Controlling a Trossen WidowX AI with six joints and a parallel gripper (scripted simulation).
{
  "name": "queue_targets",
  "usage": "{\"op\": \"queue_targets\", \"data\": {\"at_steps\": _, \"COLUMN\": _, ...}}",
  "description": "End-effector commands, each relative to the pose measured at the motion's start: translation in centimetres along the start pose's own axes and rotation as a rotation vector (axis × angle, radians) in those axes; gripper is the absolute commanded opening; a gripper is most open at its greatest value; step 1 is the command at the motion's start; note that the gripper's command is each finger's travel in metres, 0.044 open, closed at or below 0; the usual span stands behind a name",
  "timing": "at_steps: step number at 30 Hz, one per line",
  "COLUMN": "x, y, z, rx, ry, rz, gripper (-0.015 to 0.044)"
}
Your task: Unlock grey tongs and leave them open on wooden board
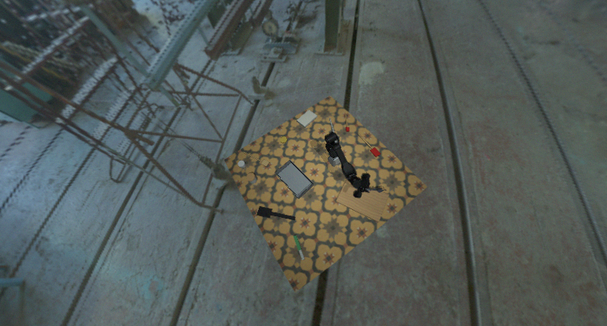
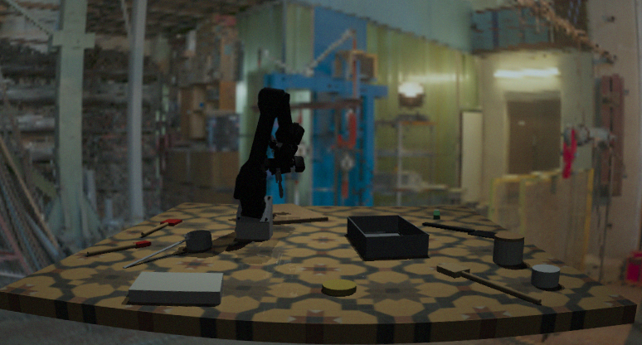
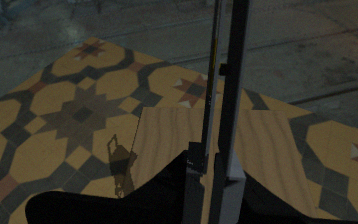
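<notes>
My gripper (image 2: pixel 279 172) (image 3: pixel 202 158) is shut on the grey tongs (image 1: pixel 378 189) (image 2: pixel 279 187) (image 3: pixel 237 65). It holds them in the air above the wooden board (image 1: pixel 363 205) (image 2: pixel 303 219) (image 3: pixel 165 135). In the wrist view the two long arms of the tongs run up the picture, close together with a narrow gap. In the exterior view their far end points mostly downward. Whether the lock is engaged cannot be told. The roasting tin (image 1: pixel 294 179) (image 2: pixel 396 246) stands away from the board, with nothing across it.
A black spatula (image 1: pixel 276 214) (image 2: pixel 455 228) lies beyond the tin. A grey pot (image 2: pixel 198 240) and red-headed tools (image 1: pixel 374 151) (image 2: pixel 171 221) lie near the arm's base. A white block (image 1: pixel 307 118) (image 2: pixel 175 289), yellow disc (image 2: pixel 338 288) and grey cylinder (image 2: pixel 508 250) are farther from the board.
</notes>
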State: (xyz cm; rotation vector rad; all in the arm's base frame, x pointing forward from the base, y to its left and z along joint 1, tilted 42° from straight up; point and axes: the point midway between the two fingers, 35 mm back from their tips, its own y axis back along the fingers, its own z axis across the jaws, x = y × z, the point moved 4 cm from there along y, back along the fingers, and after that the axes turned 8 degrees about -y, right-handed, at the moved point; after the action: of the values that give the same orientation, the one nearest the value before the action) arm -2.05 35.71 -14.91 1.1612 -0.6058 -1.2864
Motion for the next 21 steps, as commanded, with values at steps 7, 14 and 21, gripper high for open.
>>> {"op": "queue_targets", "data": {"at_steps": 7, "x": -1.3, "y": -1.2, "z": -0.3, "rx": 0.02, "ry": -0.01, "rz": 0.124, "gripper": -0.015}}
{"op": "queue_targets", "data": {"at_steps": 14, "x": -1.9, "y": -1.9, "z": -0.4, "rx": 0.035, "ry": -0.013, "rz": 0.218, "gripper": -0.015}}
{"op": "queue_targets", "data": {"at_steps": 21, "x": -2.4, "y": -2.4, "z": -0.3, "rx": 0.05, "ry": -0.017, "rz": 0.313, "gripper": -0.015}}
